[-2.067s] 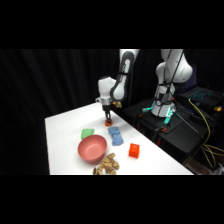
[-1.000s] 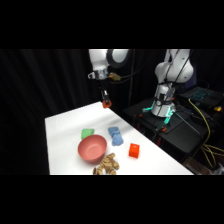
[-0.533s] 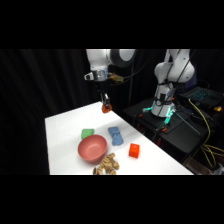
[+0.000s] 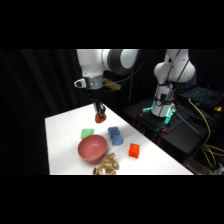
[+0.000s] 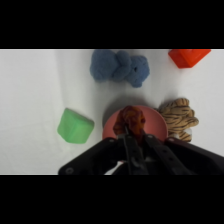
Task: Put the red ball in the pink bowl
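My gripper [image 4: 100,116] hangs high above the table, shut on the small red ball [image 4: 101,118]. In the wrist view the red ball [image 5: 131,120] sits pinched at my gripper [image 5: 133,131], directly over the pink bowl [image 5: 157,125] far below. From the side, the pink bowl [image 4: 92,149] stands on the table near its front edge, below and slightly left of the ball.
A green block [image 4: 87,133] lies behind the bowl, a blue object [image 4: 115,135] to its right, and a red-orange cube [image 4: 133,150] further right. A striped brown plush [image 4: 105,165] lies at the table's front edge. The white arm's base stands at the right.
The arm lifted the red ball off the table, rose high, and has since come nearer the bowl. The table objects stayed put.
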Tool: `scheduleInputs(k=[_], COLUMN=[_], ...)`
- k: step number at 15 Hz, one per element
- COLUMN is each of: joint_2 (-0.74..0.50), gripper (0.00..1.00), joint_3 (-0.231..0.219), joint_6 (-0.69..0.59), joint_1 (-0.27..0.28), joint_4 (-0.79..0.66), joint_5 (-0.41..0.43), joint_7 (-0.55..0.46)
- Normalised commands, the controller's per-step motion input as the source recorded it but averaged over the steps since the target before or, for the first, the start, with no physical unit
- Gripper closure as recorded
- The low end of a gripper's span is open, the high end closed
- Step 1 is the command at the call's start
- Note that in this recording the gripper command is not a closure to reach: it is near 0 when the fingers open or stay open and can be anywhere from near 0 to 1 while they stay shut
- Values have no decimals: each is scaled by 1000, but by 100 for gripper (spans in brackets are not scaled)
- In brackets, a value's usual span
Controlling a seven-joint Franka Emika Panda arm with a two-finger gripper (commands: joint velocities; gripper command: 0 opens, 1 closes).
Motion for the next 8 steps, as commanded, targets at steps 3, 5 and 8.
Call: scheduleInputs(k=[3, 5, 8], joint_2=[420, 471, 453], gripper=[25, 25, 25], joint_3=[22, 13, 3], joint_6=[301, 288, 223], joint_1=[24, 18, 11], joint_4=[402, 387, 359], joint_5=[-47, -42, -25], joint_7=[-33, -14, 8])
